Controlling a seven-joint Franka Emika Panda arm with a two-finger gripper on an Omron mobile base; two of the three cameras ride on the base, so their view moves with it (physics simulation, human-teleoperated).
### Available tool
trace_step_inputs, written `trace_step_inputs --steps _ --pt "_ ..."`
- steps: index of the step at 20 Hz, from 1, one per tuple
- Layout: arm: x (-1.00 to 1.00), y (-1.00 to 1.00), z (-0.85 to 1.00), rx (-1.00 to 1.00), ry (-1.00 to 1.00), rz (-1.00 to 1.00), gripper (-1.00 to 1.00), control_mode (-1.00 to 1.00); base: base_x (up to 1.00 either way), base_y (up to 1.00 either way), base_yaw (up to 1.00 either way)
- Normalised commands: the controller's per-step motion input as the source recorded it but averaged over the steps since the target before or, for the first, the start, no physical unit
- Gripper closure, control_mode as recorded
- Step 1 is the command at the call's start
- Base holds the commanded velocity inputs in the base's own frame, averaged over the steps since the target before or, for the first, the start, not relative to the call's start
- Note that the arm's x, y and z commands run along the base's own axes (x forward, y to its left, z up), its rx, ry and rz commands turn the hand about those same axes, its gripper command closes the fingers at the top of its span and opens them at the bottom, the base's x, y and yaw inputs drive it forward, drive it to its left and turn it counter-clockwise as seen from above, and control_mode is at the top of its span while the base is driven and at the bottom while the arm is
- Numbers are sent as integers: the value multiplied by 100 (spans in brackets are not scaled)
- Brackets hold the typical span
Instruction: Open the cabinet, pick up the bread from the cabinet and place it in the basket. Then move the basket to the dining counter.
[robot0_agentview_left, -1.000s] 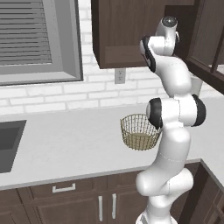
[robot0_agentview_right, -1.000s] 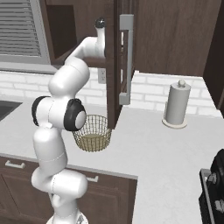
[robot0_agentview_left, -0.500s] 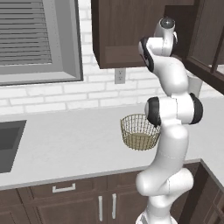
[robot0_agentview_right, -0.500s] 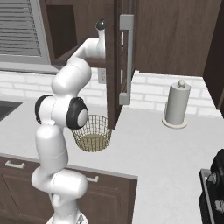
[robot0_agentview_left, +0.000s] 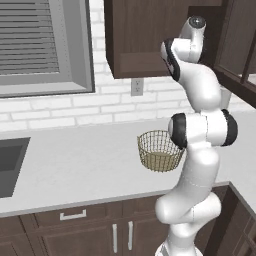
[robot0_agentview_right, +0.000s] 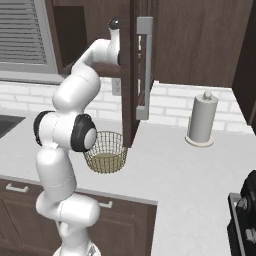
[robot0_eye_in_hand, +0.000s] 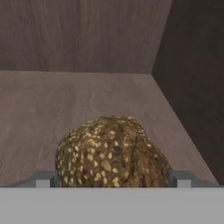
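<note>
Two finger tips flank the bread (robot0_eye_in_hand: 112, 151) in the hand view, one on each side of the roll, standing wide apart with the gripper (robot0_eye_in_hand: 113, 178) straddling it; they look just beside its flanks, and I cannot tell whether either pad already touches the crust. Over the last second the arm has barely shifted in the base views: it stays reaching up into the cabinet (robot0_agentview_left: 150, 40), whose door (robot0_agentview_right: 141, 70) hangs swung out toward the camera in the right base view with its silver bar handle (robot0_agentview_right: 145, 67) facing out. The only change is small, a slight start of the fingers drawing in from their widest spread, which I read as the beginning of the squeeze on the bread. That puts the task at the grasp itself: the door is open, the roll sits on the cabinet's shelf floor away from the back wall, not yet lifted. The basket (robot0_agentview_left: 160, 150) waits on the white worktop (robot0_agentview_left: 75, 160) below, just behind the arm's elbow, with nothing visible inside it but its tan base. Next, by my judgement, comes a firm close, then a careful withdrawal past the open door, since the lumpy roll could slip or roll from a shallow hold.
</note>
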Motion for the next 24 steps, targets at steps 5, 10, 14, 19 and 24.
trace_step_inputs --steps 5,10,14,19,24 --pt "-93 31 -25 0 -29 10 100 -100 0 0 0" --pt "-100 25 15 0 -9 2 100 -100 0 0 0" --pt "-100 23 43 0 0 1 100 -100 0 0 0" --pt "-100 15 64 0 0 2 100 -100 0 0 0" --pt "-100 25 18 -1 10 0 100 -100 0 0 0"
